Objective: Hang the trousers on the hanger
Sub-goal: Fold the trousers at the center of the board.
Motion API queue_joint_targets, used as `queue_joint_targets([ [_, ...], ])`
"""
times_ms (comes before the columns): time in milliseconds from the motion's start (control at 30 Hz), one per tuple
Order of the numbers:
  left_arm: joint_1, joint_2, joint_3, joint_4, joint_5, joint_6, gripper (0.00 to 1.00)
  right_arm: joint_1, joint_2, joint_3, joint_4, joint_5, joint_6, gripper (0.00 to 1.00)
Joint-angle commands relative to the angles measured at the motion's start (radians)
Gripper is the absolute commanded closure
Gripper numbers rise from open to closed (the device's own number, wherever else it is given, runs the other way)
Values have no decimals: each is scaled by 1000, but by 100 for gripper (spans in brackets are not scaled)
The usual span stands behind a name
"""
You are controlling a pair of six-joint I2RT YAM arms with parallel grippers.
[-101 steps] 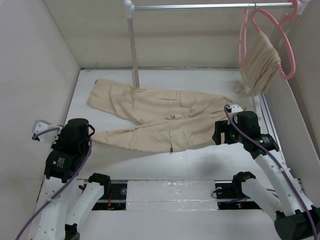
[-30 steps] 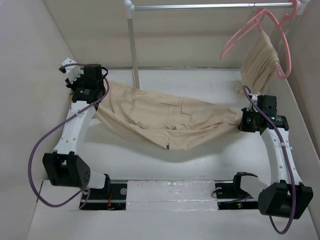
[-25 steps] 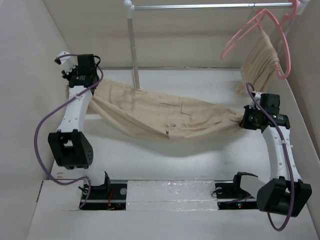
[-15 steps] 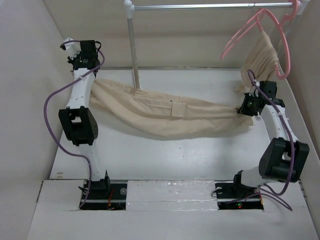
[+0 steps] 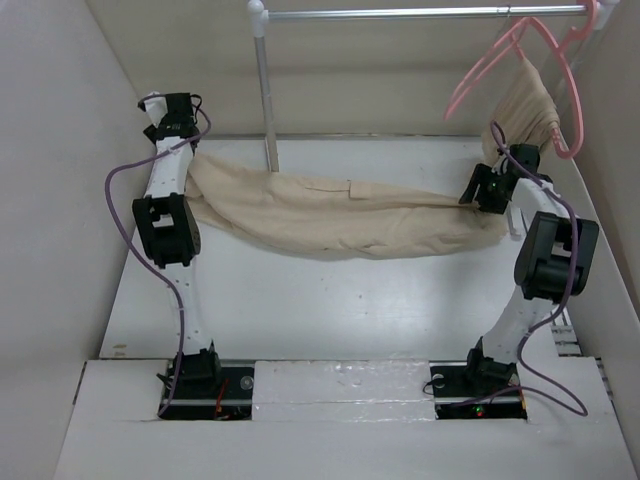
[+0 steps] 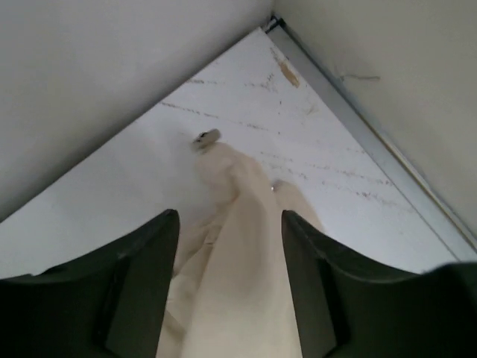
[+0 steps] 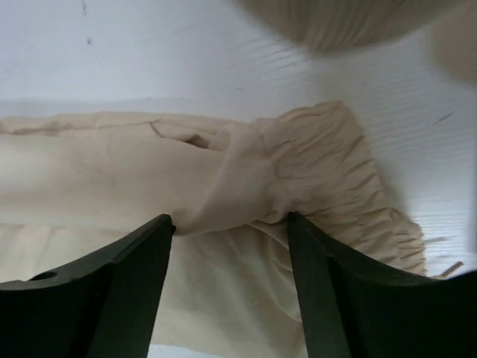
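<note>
The pale beige trousers [image 5: 330, 215] lie in a long folded band across the back of the white table, from the left wall to the right side. My left gripper [image 5: 186, 150] hangs over their left end, open. In the left wrist view the cloth [image 6: 238, 298] runs loose between the spread fingers [image 6: 145, 283]. My right gripper [image 5: 474, 193] is open over the gathered waistband end [image 7: 328, 171]. Its dark fingers [image 7: 127, 291] stand wide apart above the fabric [image 7: 231, 298]. The thin pink hanger [image 5: 478, 72] hangs from the rail at the back right, swung out to the left.
A metal rail [image 5: 400, 14] on a white post [image 5: 266, 90] crosses the back. A smaller bunched beige garment [image 5: 525, 110] hangs on another pink hanger [image 5: 577, 120] right behind my right wrist. Walls close in on the left and right; the table corner [image 6: 272, 26] is near the left gripper.
Both arms carried the stretched trousers toward the back and lowered them onto the table. Both grippers, shut on the cloth before, have opened and let it go.
</note>
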Motion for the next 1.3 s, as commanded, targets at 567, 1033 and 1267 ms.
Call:
queue_joint_targets([
  [567, 209, -302, -516, 134, 421, -115, 82, 247, -561, -396, 90, 3, -81, 100],
  [1033, 221, -227, -578, 256, 668, -149, 62, 290, -569, -460, 30, -28, -125, 85],
  [1267, 189, -169, -527, 217, 649, -137, 63, 312, -575, -481, 37, -26, -121, 83],
])
